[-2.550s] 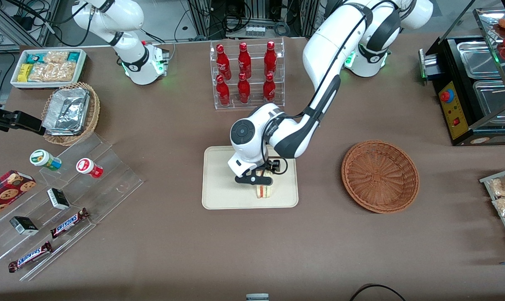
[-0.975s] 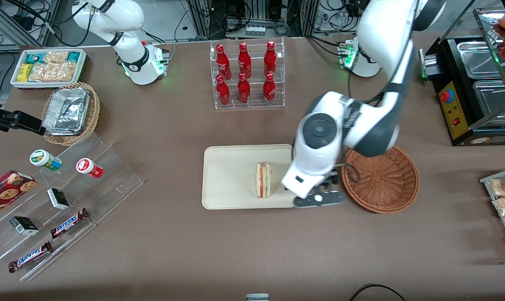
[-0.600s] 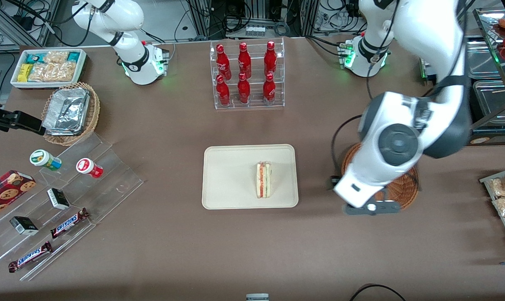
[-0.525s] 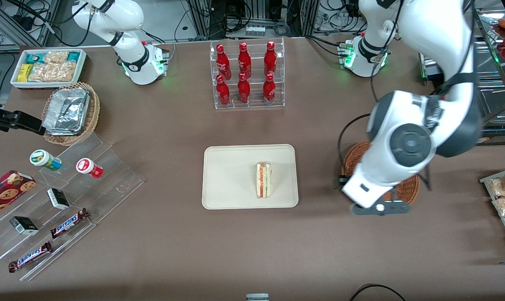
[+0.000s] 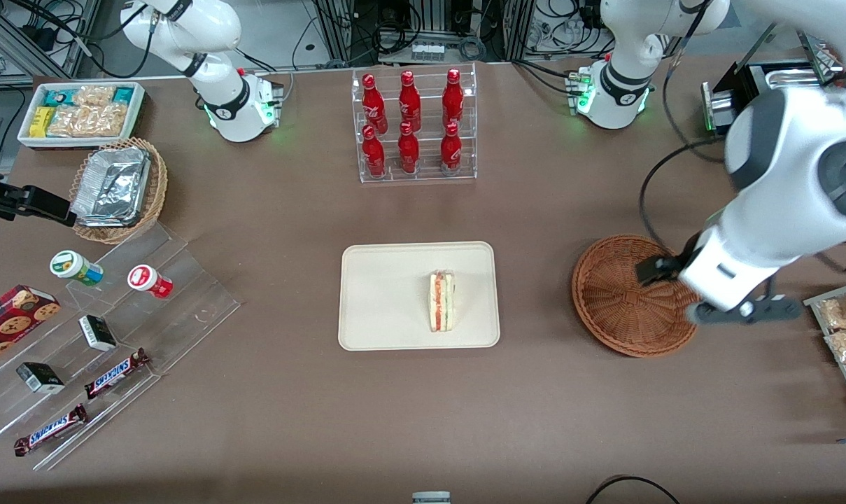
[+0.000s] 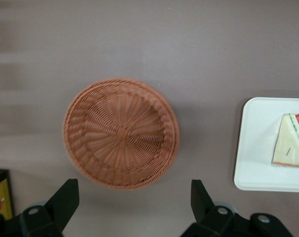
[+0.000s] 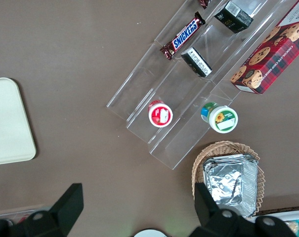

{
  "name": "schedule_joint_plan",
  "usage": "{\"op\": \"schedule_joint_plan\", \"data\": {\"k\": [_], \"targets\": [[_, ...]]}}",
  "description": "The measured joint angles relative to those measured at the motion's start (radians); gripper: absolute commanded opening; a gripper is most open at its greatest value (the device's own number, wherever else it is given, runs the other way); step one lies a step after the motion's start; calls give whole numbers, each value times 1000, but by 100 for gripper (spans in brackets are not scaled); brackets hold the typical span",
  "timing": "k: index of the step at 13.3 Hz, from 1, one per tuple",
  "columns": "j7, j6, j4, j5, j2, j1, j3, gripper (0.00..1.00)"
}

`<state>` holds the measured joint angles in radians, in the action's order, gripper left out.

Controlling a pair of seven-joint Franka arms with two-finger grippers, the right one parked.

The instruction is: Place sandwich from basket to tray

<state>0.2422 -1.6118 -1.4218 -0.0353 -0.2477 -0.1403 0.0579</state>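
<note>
The sandwich [image 5: 441, 311] lies on the cream tray [image 5: 381, 294], in the half nearer the basket, its striped cut edge showing. The reddish-brown wicker basket [image 5: 625, 294] stands empty beside the tray, toward the working arm's end. My left gripper [image 5: 744, 310] hangs high above the table just past the basket's rim, toward the working arm's end. It is open and holds nothing. The left wrist view looks straight down on the empty basket [image 6: 121, 133], with the tray [image 6: 253, 148] and sandwich [image 6: 290, 148] beside it and the gripper [image 6: 133, 197] spread wide.
A clear rack of red bottles [image 5: 412, 126] stands farther from the camera than the tray. A stepped acrylic shelf [image 5: 115, 315] with snacks and a tan basket of foil trays [image 5: 118, 189] lie toward the parked arm's end. Bagged snacks [image 5: 842, 329] sit near my gripper.
The gripper let go of the sandwich on the tray, rose, and swung across the basket toward the working arm's end. The sandwich stays on the tray.
</note>
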Motion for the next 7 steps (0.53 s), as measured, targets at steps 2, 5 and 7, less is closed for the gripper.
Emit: {"op": "schedule_joint_plan", "data": {"k": [2,5,7], "targets": [[-21,20,-72,3,100,26,7,100],[-66,123,-109,4,204,83,44,100],[-98,172,-117,4,243,105,57,100]]}}
